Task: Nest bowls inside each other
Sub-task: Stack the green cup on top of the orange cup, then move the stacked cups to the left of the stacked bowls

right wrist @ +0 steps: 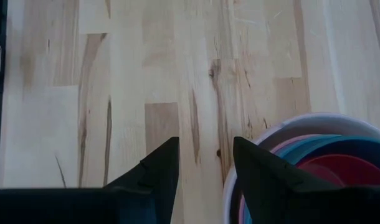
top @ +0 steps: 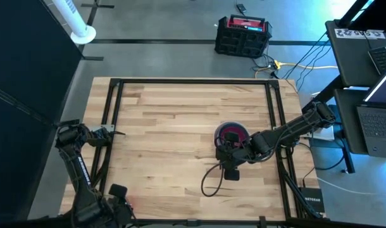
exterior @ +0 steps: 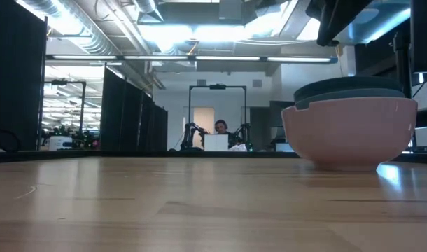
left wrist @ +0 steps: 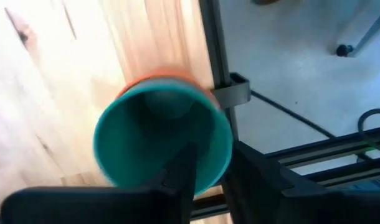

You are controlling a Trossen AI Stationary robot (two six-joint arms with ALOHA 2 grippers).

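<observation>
The bowls [top: 231, 133] stand nested in one stack right of the table's middle. In the right wrist view the white bowl [right wrist: 302, 119] is outermost, with pink, light blue, teal and magenta [right wrist: 339, 167] rims inside it. My right gripper [right wrist: 205, 158] hangs open just beside the stack [exterior: 350, 129], with only bare wood between its fingers. My left gripper [left wrist: 212, 155] is at the table's near left corner [top: 119, 192]. It points down and is open over a small green cup [left wrist: 159, 134], which sits in a red cup [left wrist: 157, 79]. My left gripper comes at the green cup from above. One finger [left wrist: 182, 171] stands inside the cup and the other [left wrist: 255, 177] outside, with the cup's wall [left wrist: 216, 146] between them. Whether either finger touches the wall I cannot tell.
A black metal frame [top: 111, 107] runs around the tabletop, and one rail [left wrist: 209, 43] passes close by the cups. A dark cable [top: 209, 180] loops on the wood below the right arm. Bare wood [top: 174, 120] lies between the two arms.
</observation>
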